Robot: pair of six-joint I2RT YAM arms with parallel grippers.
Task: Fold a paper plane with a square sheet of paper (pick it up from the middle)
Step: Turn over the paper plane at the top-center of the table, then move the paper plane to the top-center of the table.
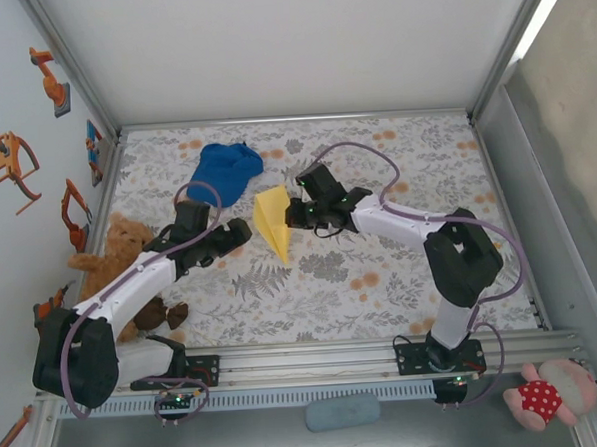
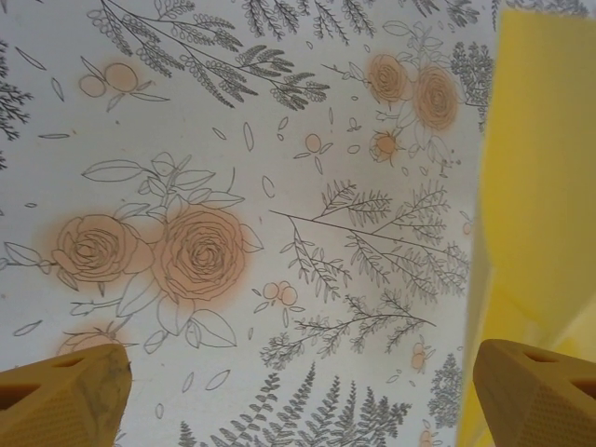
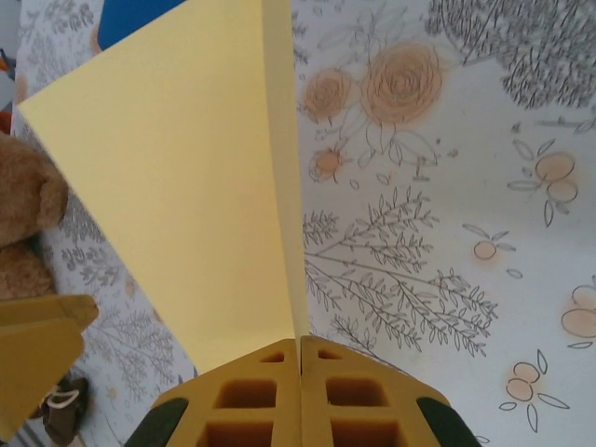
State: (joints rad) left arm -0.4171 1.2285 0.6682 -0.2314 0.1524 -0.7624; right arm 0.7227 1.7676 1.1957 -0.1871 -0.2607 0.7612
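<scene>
Right gripper pinched tight on middle fold of paper plane. Yellow plane sits in middle of flowery table, between both grippers, pointy end toward near edge. Left gripper wide open, holds nothing, just beside plane. Blue cap behind plane. Teddy bear beside left arm.

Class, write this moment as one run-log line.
right gripper: shut on paper plane | left gripper: open, beside it | blue cap: not held
</scene>
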